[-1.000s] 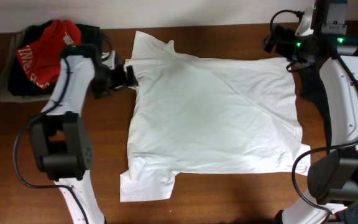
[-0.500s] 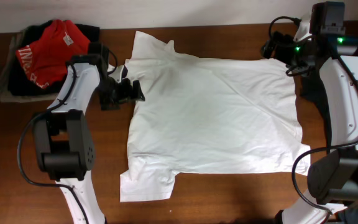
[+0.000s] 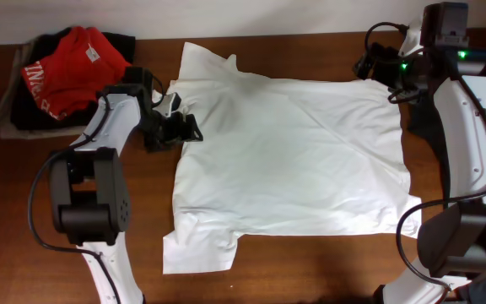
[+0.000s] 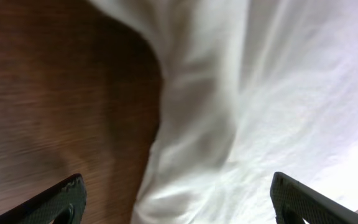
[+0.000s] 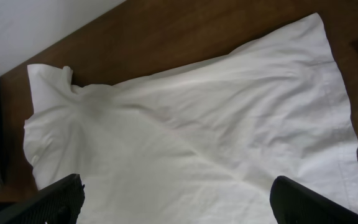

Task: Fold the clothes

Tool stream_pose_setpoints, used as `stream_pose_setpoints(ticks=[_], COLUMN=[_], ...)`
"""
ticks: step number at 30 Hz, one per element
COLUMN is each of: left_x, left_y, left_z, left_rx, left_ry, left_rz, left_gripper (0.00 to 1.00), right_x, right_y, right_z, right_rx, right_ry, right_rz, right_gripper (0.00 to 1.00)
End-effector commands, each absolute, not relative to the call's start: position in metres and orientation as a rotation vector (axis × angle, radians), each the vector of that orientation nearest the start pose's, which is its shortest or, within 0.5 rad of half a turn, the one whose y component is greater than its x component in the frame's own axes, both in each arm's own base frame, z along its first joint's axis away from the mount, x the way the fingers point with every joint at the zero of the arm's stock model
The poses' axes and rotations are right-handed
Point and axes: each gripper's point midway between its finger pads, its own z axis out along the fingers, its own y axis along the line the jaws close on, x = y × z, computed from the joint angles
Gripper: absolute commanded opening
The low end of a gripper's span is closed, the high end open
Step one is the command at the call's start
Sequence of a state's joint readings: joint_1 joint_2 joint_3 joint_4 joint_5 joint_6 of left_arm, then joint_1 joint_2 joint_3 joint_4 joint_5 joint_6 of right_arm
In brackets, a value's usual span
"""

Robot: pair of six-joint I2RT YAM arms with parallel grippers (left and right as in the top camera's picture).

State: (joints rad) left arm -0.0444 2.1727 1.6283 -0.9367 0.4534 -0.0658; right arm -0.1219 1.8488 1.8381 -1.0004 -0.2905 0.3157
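Left tool [image 3: 189, 130] farther along T-shirt [image 3: 294, 160] edge

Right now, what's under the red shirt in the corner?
A black garment pokes out beneath the red garment, and both sit on what looks like a folded grey garment. Anything deeper in the pile is covered, so I cannot tell.

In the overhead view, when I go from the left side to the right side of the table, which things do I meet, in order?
First the red garment → left gripper, at the shirt's left edge → white T-shirt → right arm.
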Motion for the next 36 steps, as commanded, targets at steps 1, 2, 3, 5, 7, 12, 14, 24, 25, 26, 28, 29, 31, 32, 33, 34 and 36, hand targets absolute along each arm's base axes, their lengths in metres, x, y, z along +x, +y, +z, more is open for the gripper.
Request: stream_pose_setpoints(ticks=[1,2,3,5,7,12,14,24,25,26,28,29,31,32,33,34,36], left_x=[0.424,0.423,0.424,0.425,0.427,0.428,0.429,0.430,0.430,0.431,0.431,0.431,0.432,0.433,0.433,0.434,0.435], left_y=[-0.120,-0.125,-0.128,-0.133,-0.134,-0.128,-0.120,-0.095,-0.095,-0.095,-0.095,-0.094,-0.094,-0.093,-0.093,-0.093,-0.089], left_z=[0.040,0.040,0.040,0.040,0.041,0.038,0.035,0.031,0.031,0.031,0.031,0.032,0.035,0.038,0.040,0.043,0.049], left_rx=[0.136,0.155,0.167,0.186,0.190,0.186,0.179,0.061,0.061,0.061,0.061,0.061,0.059,0.057,0.057,0.056,0.049], left_ry=[2.960,2.956,2.950,2.940,2.933,2.940,2.955,3.002,3.001,3.000,3.000,2.998,2.993,2.991,2.990,2.988,2.991], left_rz=[-0.739,-0.739,-0.739,-0.738,-0.738,-0.686,-0.611,-0.389,-0.386,-0.386,-0.385,-0.381,-0.381,-0.381,-0.381,-0.381,-0.347], left_gripper=[0.94,0.94,0.95,0.92,0.84,0.65,0.63,0.40,0.38,0.34,0.25,0.20,0.19,0.19,0.18,0.18,0.15], right_x=[0.467,0.467,0.467,0.467,0.467,0.467,0.467,0.467,0.467,0.467,0.467,0.467,0.467,0.467,0.467,0.467,0.467], right_y=[-0.007,-0.007,-0.007,-0.007,-0.007,-0.007,-0.007,-0.007,-0.007,-0.007,-0.007,-0.007,-0.007,-0.007,-0.007,-0.007,-0.007], right_z=[0.219,0.219,0.219,0.219,0.219,0.219,0.219,0.219,0.219,0.219,0.219,0.219,0.219,0.219,0.219,0.219,0.219], right_rx=[0.467,0.467,0.467,0.467,0.466,0.466,0.467,0.467,0.467,0.467,0.467,0.467,0.466,0.466,0.467,0.466,0.467], right_ry=[2.549,2.549,2.549,2.549,2.549,2.549,2.549,2.549,2.549,2.549,2.549,2.549,2.549,2.549,2.549,2.549,2.549], right_rz=[0.465,0.465,0.465,0.465,0.466,0.465,0.466,0.465,0.465,0.465,0.465,0.465,0.465,0.465,0.465,0.465,0.465], right_gripper=[0.99,0.99,0.99,0.99,0.99,0.99,0.99,0.99,0.99,0.99,0.99,0.99,0.99,0.99,0.99,0.99,0.99])
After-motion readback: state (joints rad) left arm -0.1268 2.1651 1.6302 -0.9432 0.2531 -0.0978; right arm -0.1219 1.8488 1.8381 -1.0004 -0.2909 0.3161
